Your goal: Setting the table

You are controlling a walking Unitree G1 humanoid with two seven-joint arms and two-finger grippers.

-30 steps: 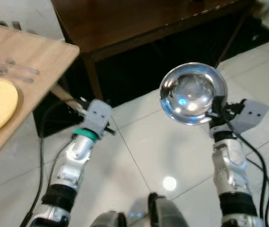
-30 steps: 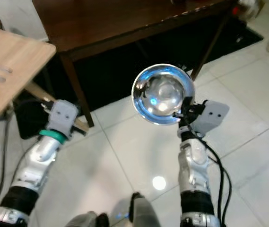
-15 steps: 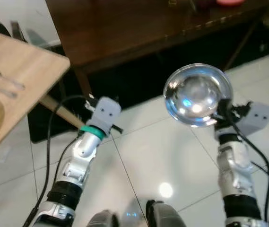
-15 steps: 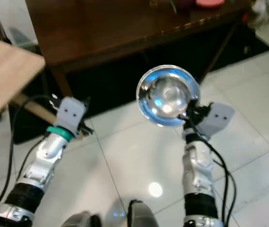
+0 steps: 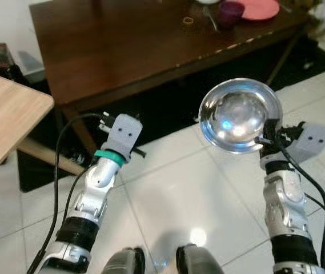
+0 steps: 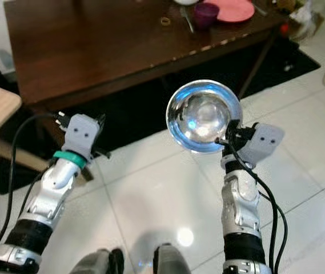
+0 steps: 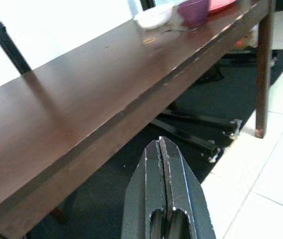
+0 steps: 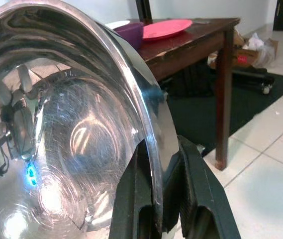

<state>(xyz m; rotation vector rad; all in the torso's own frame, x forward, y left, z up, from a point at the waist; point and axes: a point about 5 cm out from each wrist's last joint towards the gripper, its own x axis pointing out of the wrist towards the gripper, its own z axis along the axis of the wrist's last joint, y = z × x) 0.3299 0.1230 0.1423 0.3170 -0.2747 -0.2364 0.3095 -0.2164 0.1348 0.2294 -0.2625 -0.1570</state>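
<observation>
My right gripper [image 8: 157, 174] is shut on the rim of a shiny steel bowl [image 5: 239, 116], held upright on its edge above the white tiled floor, inside facing me. My left gripper [image 7: 162, 149] is shut with nothing in it, held out level with the front edge of a dark brown wooden table [image 5: 128, 51]. At the table's far right end stand a pink plate [image 5: 259, 8], a purple cup [image 5: 229, 11], a white bowl [image 7: 153, 16] and a fork [image 5: 209, 16].
A light wooden table corner [image 5: 5, 120] juts in at the left. A black rug [image 5: 168, 108] lies under the dark table, whose leg [image 8: 223, 94] stands at its right end. Open white tiles [image 5: 173, 194] spread in front of me.
The camera has swung right and up: the light table with its yellow plate and cutlery has slid out to the left, and the dark table's far end has come into view. Both grippers hold as before.
</observation>
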